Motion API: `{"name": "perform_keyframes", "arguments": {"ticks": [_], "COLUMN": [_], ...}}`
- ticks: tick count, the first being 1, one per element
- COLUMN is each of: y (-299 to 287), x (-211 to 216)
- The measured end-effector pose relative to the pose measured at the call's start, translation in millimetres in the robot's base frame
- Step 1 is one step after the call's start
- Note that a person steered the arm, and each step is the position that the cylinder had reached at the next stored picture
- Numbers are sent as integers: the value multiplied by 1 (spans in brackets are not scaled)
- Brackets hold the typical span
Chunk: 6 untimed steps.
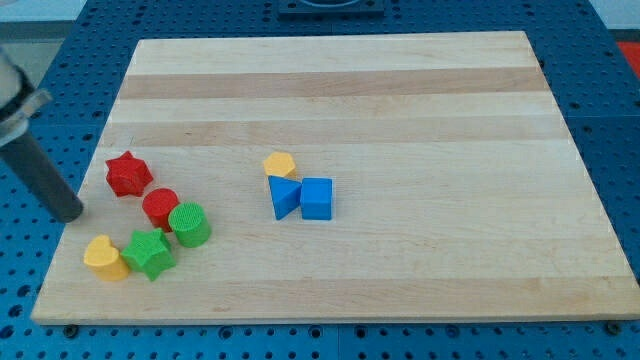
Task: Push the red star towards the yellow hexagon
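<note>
The red star (128, 173) lies near the board's left edge. The yellow hexagon (280, 165) lies near the middle of the board, to the star's right, touching a blue triangle (283, 196) just below it. My tip (70, 213) stands at the board's left edge, below and to the left of the red star, a short gap away from it. The rod runs up and left out of the view.
A blue cube (317, 198) sits right of the blue triangle. A red cylinder (160, 208), a green cylinder (189, 224), a green star (149, 253) and a yellow heart (105, 257) cluster below the red star. The wooden board (400, 90) lies on a blue pegboard table.
</note>
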<state>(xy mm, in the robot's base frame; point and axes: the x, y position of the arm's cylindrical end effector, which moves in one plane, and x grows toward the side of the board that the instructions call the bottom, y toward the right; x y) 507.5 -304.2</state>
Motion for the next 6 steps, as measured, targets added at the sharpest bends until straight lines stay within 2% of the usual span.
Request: {"name": "perform_keyframes", "arguments": {"ticks": [2, 3, 5, 6], "y": [14, 19, 127, 130], "x": [-47, -47, -44, -44]}}
